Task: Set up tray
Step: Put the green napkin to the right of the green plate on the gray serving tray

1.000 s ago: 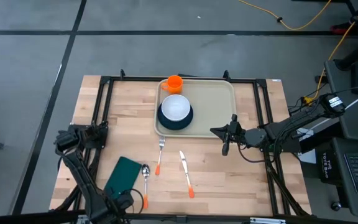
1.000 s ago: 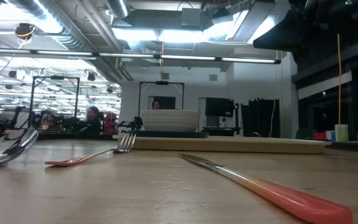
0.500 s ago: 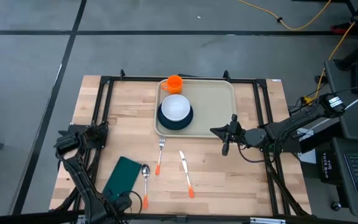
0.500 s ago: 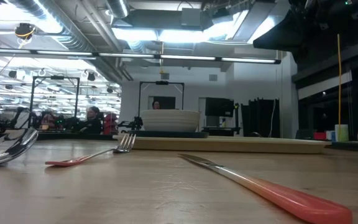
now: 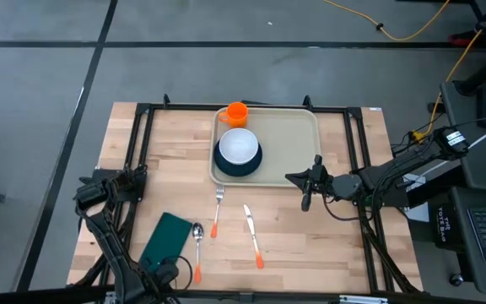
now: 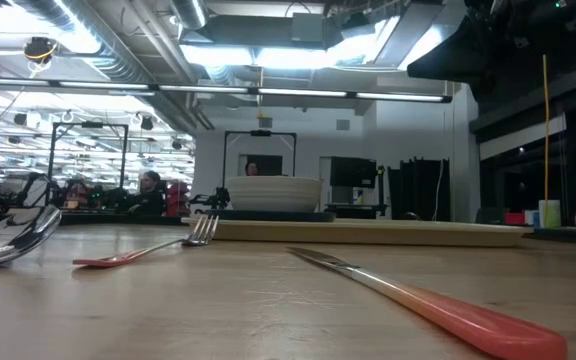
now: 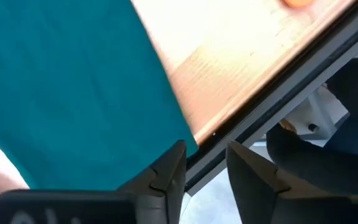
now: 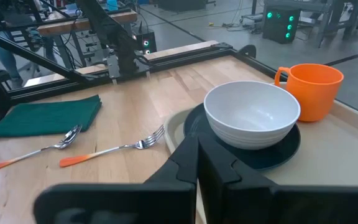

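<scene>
Covering the surface: a light wooden table top (image 5: 310,232) framed by black rails, standing on a grey floor crossed by dark lines.
Room: the low view looks into a large hall with ceiling ducts, strip lights and racks of equipment; a person (image 6: 150,183) sits far back on the left of that view.
Beside the table: a yellow cable (image 5: 412,29) on the floor, and a desk with a keyboard at the right edge of the high view.
Tray: the beige tray (image 5: 289,139) lies at the far middle of the table, its long side along the far rail.
On the tray: a dark teal plate (image 5: 239,160) at its left end with a white bowl (image 5: 240,145) on it; an orange cup (image 5: 237,113) just behind, at the far left corner.
Cutlery: a fork (image 5: 217,211), a knife (image 5: 253,236) and a spoon (image 5: 197,247), all orange-handled, lie on the wood nearer than the tray.
Napkin: a dark green napkin (image 5: 166,238) lies just left of the spoon.
Right gripper (image 5: 305,192): just off the tray's near right corner, fingers pressed together, holding nothing.
Left gripper (image 7: 205,163): at the napkin's near corner by the table's front edge, fingers slightly apart, empty.
Change: the left gripper has opened slightly and turned a little since a second ago; the right arm and every object sit as before.
</scene>
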{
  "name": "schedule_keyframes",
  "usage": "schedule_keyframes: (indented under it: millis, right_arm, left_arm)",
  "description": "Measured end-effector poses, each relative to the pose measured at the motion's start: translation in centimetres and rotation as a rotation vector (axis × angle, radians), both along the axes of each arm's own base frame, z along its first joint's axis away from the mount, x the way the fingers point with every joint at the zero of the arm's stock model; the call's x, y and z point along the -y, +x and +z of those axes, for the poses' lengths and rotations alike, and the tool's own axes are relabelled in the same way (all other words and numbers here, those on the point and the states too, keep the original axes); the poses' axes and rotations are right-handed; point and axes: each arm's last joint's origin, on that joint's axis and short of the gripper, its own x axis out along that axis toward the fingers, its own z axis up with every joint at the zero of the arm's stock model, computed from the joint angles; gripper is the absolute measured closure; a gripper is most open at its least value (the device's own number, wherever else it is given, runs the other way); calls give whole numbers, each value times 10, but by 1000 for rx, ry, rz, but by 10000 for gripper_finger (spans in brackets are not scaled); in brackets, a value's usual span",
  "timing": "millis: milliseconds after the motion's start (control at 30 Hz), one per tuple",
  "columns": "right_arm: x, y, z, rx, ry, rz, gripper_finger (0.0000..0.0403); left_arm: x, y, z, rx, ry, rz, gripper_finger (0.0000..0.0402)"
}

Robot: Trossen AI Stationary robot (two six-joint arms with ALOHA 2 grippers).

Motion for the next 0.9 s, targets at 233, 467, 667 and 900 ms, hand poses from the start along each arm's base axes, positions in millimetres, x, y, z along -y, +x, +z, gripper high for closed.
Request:
schedule_keyframes:
  millis: [233, 467, 667, 900]
  right_arm:
    - [0, 0, 0, -1, 0, 0, 397]
    - [0, 0, 0, -1, 0, 0, 397]
    - [0, 0, 0, -1, 3, -1, 397]
    - [0, 0, 0, 5, 23, -6, 397]
  left_arm:
    - [0, 2, -3, 5, 10, -12, 264]
    - [2, 3, -23, -104, 26, -34, 261]
    - [1, 4, -39, -270, 11, -59, 261]
    - [0, 7, -40, -261, 20, -73, 261]
